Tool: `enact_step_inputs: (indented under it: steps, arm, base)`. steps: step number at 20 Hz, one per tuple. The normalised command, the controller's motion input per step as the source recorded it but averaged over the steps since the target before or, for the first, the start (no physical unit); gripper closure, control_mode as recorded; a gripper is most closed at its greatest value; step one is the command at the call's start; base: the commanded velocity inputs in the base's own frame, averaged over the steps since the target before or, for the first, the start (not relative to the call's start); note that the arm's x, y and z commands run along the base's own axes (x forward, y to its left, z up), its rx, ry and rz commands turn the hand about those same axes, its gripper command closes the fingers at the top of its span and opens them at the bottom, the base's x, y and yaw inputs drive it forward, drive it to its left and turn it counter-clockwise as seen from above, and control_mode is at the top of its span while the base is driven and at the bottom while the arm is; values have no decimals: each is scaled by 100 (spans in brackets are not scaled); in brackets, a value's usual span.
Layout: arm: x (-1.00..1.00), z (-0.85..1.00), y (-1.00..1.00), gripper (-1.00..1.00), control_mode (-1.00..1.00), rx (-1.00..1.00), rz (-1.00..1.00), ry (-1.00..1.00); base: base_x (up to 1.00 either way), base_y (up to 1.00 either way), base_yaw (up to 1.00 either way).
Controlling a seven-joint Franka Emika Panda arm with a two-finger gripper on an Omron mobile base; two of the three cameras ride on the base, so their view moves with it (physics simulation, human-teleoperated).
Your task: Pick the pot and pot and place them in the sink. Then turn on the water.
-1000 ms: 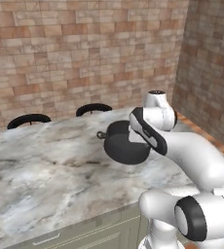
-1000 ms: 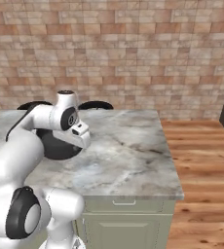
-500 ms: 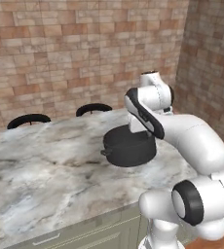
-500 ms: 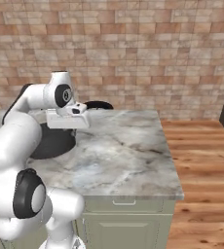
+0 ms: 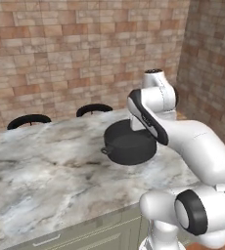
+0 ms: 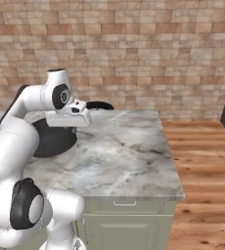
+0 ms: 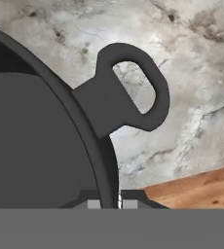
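black pot (image 5: 130, 142) lifted just above the marble table (image 5: 46, 171), carried by its rim beside the loop handle (image 7: 128, 92), likely so the wide body hangs level for the trip to a sink. jaws nearly closed, gripper (image 7: 105, 203) pinching the thin pot wall between the fingertips (image 7: 93, 204).

Black pot (image 5: 129, 144) sits on marble counter (image 5: 46, 171), arm (image 5: 183, 141) over it.

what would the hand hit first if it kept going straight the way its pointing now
The black pot's rim: in the hand view it runs right between the fingertips of the hand, so contact looks immediate. Past the rim lies the marble counter.
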Motion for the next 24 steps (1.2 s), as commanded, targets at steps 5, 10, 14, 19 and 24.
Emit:
enact_step_inputs:
  steps: [5, 10, 14, 19, 24]
  arm:
    - [0, 0, -37, 100, -100, 13, 0, -29]
    - [0, 0, -10, 100, -100, 6, 0, -9]
    - [0, 0, 0, 100, -100, 0, 0, 0]
    - [0, 0, 0, 100, 100, 0, 0, 0]
    - [0, 0, 0, 100, 100, 0, 0, 0]
  base:
    - [0, 0, 0]
    - [0, 0, 0]
    - [0, 0, 0]
    - [-15, -19, -2]
    - [-22, -97, -48]
